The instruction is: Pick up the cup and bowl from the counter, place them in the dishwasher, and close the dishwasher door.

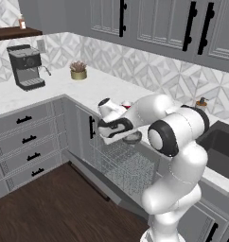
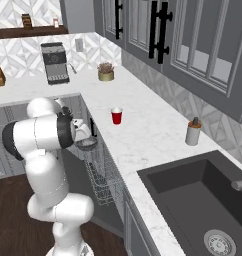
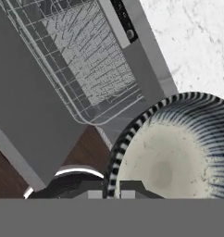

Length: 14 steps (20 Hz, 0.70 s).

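Gripper point(image 3: 111, 194) pinches the bowl point(image 3: 174, 157) by its rim, just above the pulled-out rack point(image 1: 126, 165) of the open dishwasher point(image 2: 100, 180). You should lower it slowly and level before you release. Cup point(image 2: 116, 116) waits on the counter point(image 2: 143, 135).

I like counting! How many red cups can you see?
1. The cup stands upright on the counter, behind the open dishwasher. More could be hidden behind the arm.
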{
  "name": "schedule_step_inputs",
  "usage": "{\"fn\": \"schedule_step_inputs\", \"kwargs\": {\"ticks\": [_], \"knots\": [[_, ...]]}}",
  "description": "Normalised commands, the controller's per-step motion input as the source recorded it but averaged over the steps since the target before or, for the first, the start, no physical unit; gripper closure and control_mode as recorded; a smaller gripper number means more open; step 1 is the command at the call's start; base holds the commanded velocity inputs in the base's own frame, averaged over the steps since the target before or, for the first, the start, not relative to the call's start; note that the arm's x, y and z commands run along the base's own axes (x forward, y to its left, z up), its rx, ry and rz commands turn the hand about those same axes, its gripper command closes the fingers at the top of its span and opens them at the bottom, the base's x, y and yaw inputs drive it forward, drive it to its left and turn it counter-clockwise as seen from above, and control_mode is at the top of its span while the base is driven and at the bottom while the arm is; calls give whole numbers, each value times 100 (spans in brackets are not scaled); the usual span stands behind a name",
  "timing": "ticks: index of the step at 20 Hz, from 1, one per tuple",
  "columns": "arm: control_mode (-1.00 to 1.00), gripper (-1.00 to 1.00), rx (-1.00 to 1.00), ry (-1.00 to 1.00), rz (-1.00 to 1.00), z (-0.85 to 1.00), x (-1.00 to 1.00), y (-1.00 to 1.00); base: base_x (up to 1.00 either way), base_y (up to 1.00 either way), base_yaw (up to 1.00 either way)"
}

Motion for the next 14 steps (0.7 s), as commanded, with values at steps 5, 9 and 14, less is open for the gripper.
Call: {"fn": "schedule_step_inputs", "kwargs": {"ticks": [5,9,14], "knots": [[-100,100,0,-4,-19,-1,0,2,0,0,0],[-100,100,0,-2,-21,-4,0,0,0,0,0],[-100,100,0,0,-16,0,0,6,0,0,0]]}}
